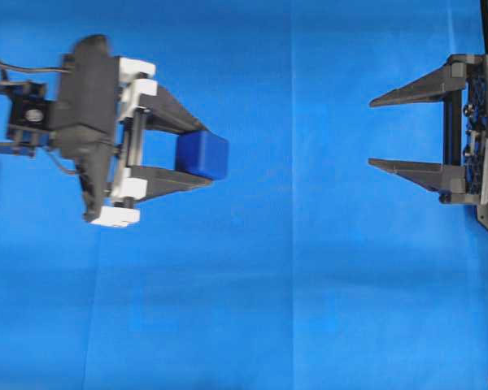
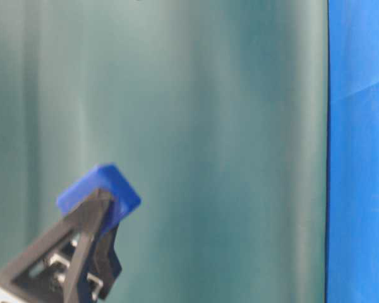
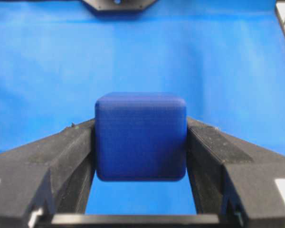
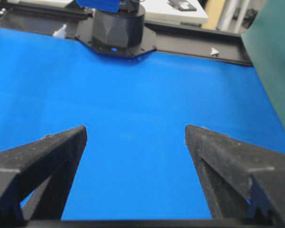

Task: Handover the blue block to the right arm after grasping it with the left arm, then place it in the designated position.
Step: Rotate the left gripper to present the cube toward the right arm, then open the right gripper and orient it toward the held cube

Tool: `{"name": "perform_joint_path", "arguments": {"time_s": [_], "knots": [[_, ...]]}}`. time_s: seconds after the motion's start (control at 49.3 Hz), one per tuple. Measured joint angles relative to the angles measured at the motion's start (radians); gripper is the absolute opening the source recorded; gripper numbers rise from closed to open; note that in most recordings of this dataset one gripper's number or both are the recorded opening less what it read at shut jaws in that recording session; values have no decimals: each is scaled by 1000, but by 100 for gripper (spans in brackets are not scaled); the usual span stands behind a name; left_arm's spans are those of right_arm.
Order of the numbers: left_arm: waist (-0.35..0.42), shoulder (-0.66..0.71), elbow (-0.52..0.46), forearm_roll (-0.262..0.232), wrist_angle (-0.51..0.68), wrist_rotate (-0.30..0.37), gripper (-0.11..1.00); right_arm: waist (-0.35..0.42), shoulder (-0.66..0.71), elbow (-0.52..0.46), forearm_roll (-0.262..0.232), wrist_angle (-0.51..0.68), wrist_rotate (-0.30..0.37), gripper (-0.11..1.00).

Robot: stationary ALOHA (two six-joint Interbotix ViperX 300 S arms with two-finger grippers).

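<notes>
The blue block (image 1: 203, 154) is a small dark-blue cube with rounded edges. It sits between the two prongs of the left pincer (image 1: 197, 154), which is closed on it and presses two opposite faces. In the overhead view it is over the left half of the table (image 1: 309, 309), which is covered with a bright blue cloth. In the table-level view the block (image 2: 101, 192) appears raised, with the green backdrop (image 2: 208, 126) behind it, so I judge that it is lifted off the cloth and not resting on it.

In the left wrist view the block (image 3: 140, 137) fills the gap between the prongs exactly, and its front part stands out beyond the tips. It looks solid and stiff, probably light plastic, with a fine matte texture, so I expect that it will not bend and will not slip easily. The rounded edges could let it turn if it is pinched near a corner.

For the handover the free faces are the better place to hold, because the left prongs cover the two sides. The part that stands out is short, so I think the second grip must be careful.

The right pincer (image 1: 372, 132) is wide open and holds nothing, near the right edge of the table, well apart from the block and pointing toward it. The right wrist view shows only bare cloth between its prongs (image 4: 38, 156).
</notes>
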Motion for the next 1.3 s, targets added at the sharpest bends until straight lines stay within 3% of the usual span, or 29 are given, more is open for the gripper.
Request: {"name": "perform_joint_path", "arguments": {"time_s": [0.203, 0.609, 0.791, 1.075, 1.299], "knots": [[5, -74, 112, -5, -163, -5, 49, 2, -2, -2, 0, 0, 0, 98], [5, -80, 124, -5, -186, -6, 49, 0, -2, -5, -2, 0, -8, 98], [5, -78, 124, -5, -187, -6, 49, 2, -5, -14, -35, 0, -49, 98], [5, -78, 124, -5, -189, -8, 49, 2, -20, -32, -138, 20, -241, 97], [5, -78, 124, -5, -192, -9, 49, 0, -38, -64, -192, 67, -466, 97]]}}
